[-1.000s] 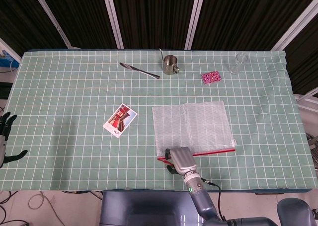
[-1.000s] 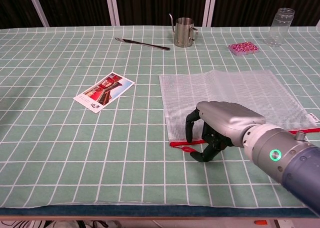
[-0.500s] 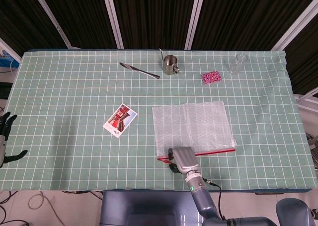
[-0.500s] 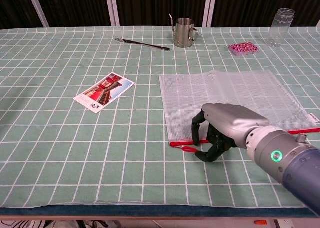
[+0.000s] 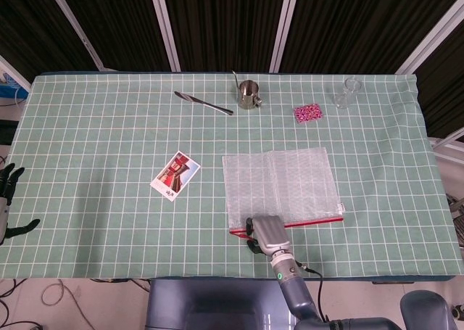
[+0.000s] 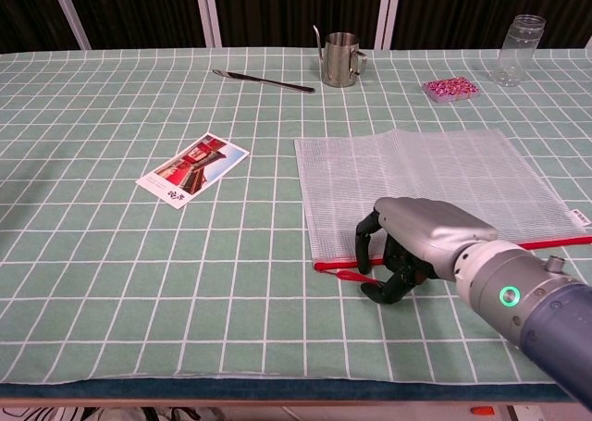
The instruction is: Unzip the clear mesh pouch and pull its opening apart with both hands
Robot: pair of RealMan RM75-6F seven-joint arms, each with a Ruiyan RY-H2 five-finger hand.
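The clear mesh pouch [image 5: 279, 185] [image 6: 425, 171] lies flat on the green checked cloth, its red zipper [image 5: 319, 220] [image 6: 555, 242] along the near edge. My right hand [image 5: 262, 232] [image 6: 416, 241] sits at the zipper's left end with its fingers curled over the red edge. The red zipper pull [image 6: 344, 274] pokes out left of the fingers. Whether it is pinched is hidden. My left hand [image 5: 7, 199] hangs over the table's left edge, fingers spread and holding nothing, seen only in the head view.
A photo card [image 5: 175, 175] [image 6: 193, 168] lies left of the pouch. Along the far edge are a slim dark tool [image 5: 204, 103], a metal pitcher [image 5: 249, 93] [image 6: 340, 58], a pink packet [image 5: 307, 112] and a glass jar [image 5: 348, 92].
My right hand has crept slightly to the right along the zipper. The red pull and the pouch stay where they were. The left hand has not moved.
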